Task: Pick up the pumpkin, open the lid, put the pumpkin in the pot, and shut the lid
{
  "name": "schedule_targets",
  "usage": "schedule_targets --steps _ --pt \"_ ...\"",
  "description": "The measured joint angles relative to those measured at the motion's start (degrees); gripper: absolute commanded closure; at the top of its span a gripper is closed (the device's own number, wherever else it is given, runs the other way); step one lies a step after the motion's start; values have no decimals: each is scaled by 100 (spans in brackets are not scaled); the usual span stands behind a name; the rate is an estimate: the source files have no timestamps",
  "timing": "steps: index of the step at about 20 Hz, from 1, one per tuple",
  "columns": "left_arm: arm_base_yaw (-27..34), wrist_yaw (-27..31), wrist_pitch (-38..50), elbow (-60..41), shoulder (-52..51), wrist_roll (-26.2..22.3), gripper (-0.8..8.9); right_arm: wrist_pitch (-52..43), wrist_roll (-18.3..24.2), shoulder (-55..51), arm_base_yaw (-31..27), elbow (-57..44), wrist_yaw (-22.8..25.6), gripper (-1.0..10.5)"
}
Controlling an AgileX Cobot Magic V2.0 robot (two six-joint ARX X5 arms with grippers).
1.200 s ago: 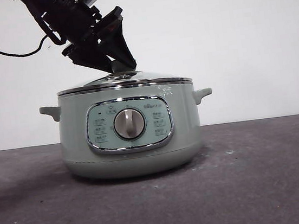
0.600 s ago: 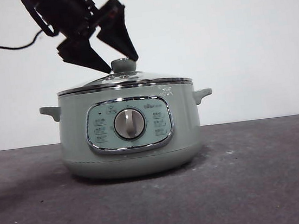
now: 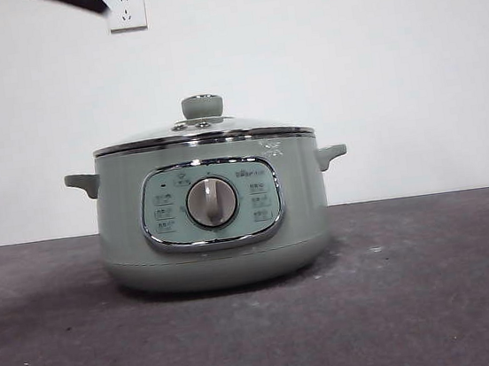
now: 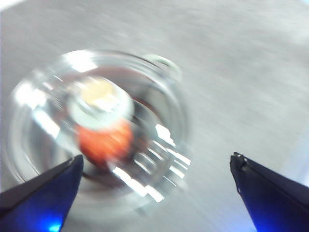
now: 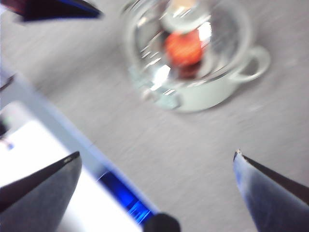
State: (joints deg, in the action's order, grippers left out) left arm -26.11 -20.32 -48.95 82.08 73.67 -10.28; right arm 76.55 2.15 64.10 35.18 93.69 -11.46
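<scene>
Front view shows me the lid (image 3: 201, 128) seated on the pot (image 3: 211, 212), wrist views the pumpkin (image 4: 105, 141) inside; left gripper (image 4: 154, 193) and right gripper (image 5: 157, 181) both spread wide, holding nothing.

The sage-green pot (image 3: 213, 214) stands upright at frame centre on the tabletop (image 3: 420, 304), glass lid (image 3: 203, 127) seated closed; the orange pumpkin (image 4: 104, 142) shows blurred inside.
</scene>
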Motion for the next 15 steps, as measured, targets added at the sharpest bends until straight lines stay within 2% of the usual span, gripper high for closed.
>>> schedule_targets --steps 1,3,4,5,6,15 --pt "0 -146 -275 0 -221 0 322 61 9 39 0 0 -122 475" --pt "0 -378 -748 0 -669 -2 636 90 35 90 0 0 -317 660" --pt "0 -422 -942 0 -868 0 819 92 46 109 2 0 -348 796" --pt "0 -428 -1075 0 -999 0 816 94 70 125 7 0 -352 924" --pt "0 -431 -1187 0 -1121 0 819 94 116 142 7 0 -352 955" --pt "0 -398 -1276 0 -1311 0 817 94 164 144 7 0 -350 946"
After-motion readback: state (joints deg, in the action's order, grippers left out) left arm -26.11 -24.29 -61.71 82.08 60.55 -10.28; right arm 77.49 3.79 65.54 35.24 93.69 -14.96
